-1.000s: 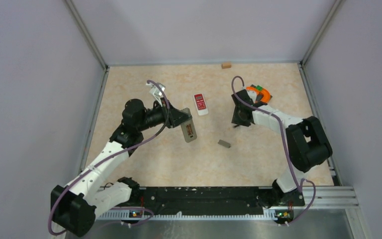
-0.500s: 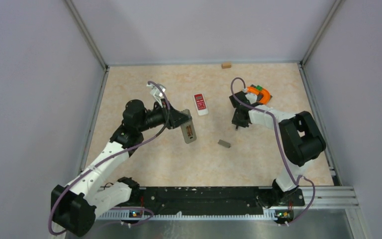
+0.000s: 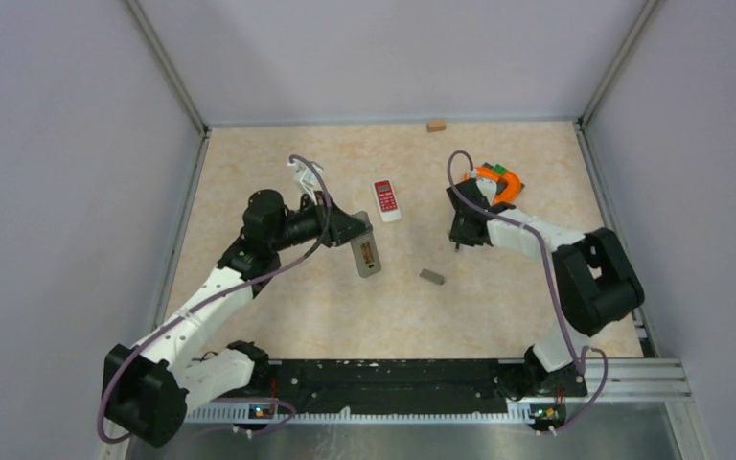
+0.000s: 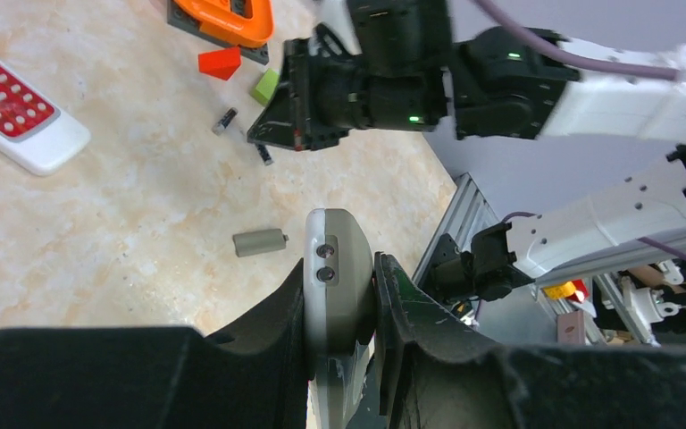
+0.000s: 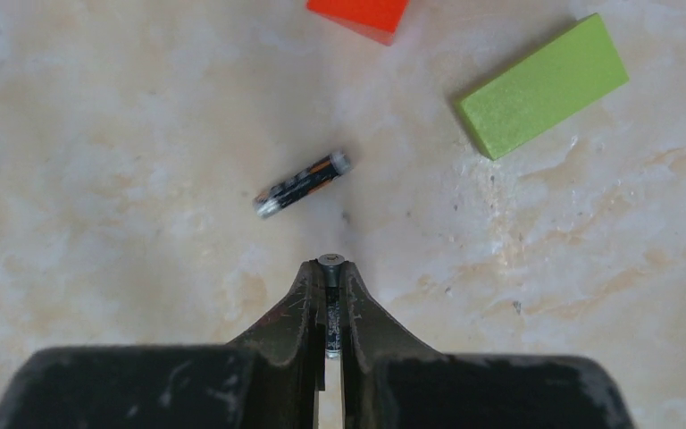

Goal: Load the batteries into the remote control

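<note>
The right gripper (image 5: 329, 275) is closed to a narrow slit on a battery (image 5: 330, 262), which is pinched on end so that its metal cap is shown at the lower centre of the right wrist view. Just beyond it, a second battery (image 5: 302, 184), a slim dark cylinder with orange markings and somewhat blurred, is laid diagonally on the mottled beige, marble-patterned tabletop (image 5: 98, 134). Farther up and to the right, a matte green block (image 5: 543, 85) with a flat rectangular face is seen. A red block (image 5: 362, 13) is cut off by the top edge.

The left gripper (image 4: 340, 266) is clamped on the grey remote control (image 4: 332, 234), a smooth rounded plastic body at the lower centre of the left wrist view. Beyond it, a short grey rounded piece (image 4: 259, 242), possibly the battery cover, is laid flat and apart. At the upper left, a white remote with red keypad (image 4: 13, 116) is laid face up. An orange plastic object (image 4: 228, 16) is partly cut off at the top.
</note>
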